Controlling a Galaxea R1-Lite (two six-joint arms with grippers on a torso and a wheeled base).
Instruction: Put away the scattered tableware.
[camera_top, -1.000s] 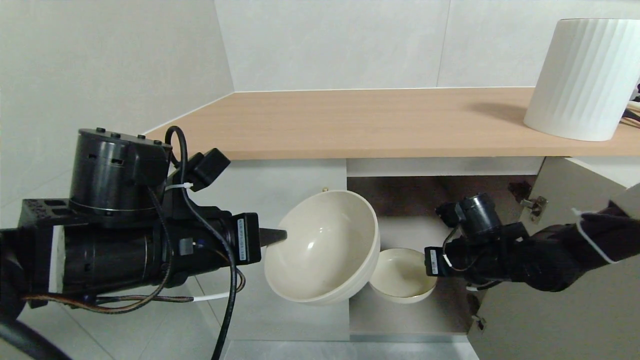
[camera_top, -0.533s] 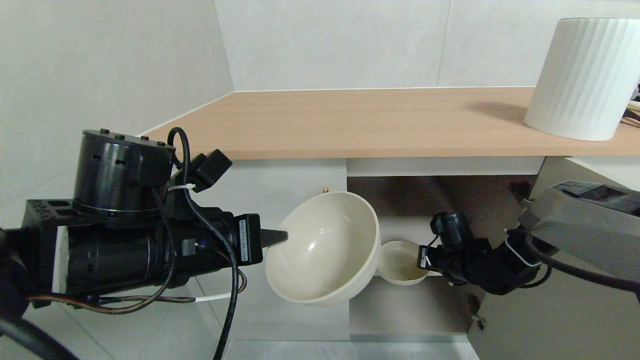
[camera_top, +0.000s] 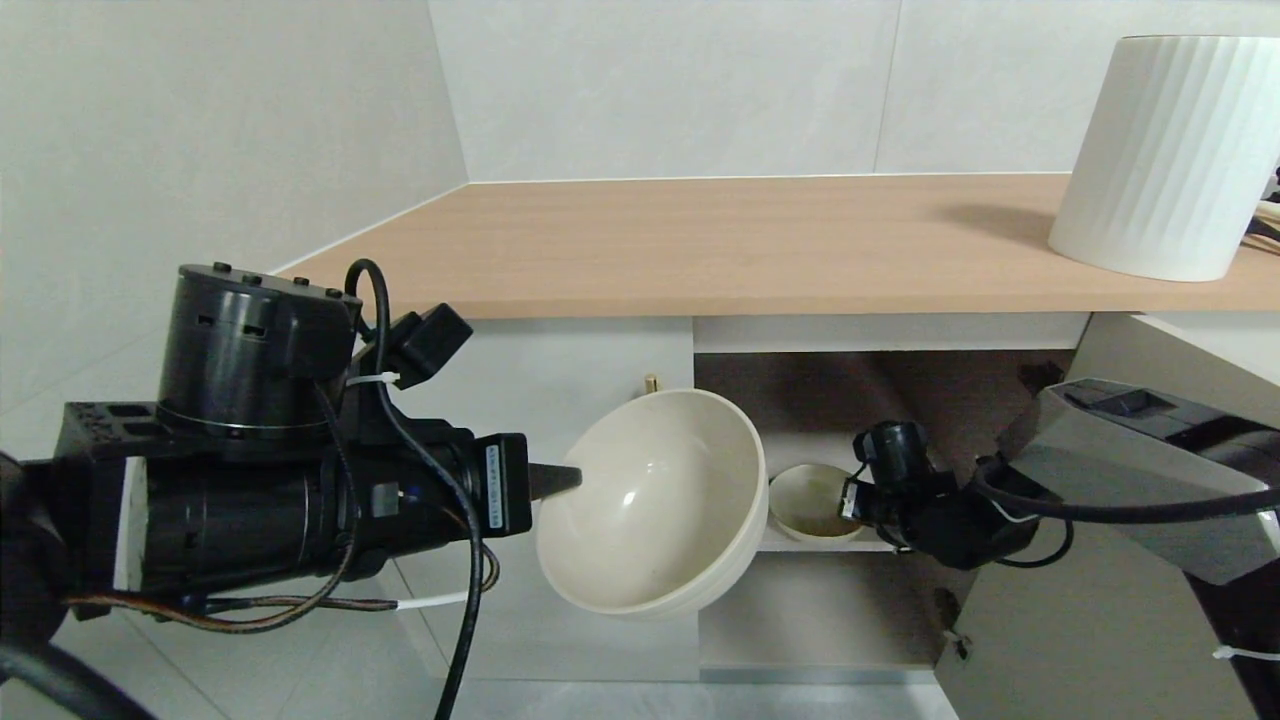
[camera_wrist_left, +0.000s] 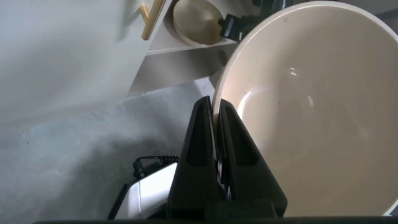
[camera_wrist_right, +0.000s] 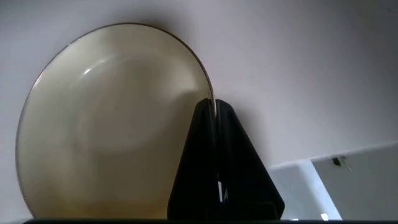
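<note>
Wooden counter (camera_top: 760, 240), white tiled walls (camera_top: 660, 85)

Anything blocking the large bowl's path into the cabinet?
Yes. The right end effector, shut on the small bowl, sits in the cabinet opening at shelf level, beside the large bowl.

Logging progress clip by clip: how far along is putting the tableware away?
Done: cabinet door open. In hand: right gripper, jaws shut on the small bowl, holds it at the shelf; left gripper grips the large bowl outside. Left: release the small bowl, shelve the large one.
</note>
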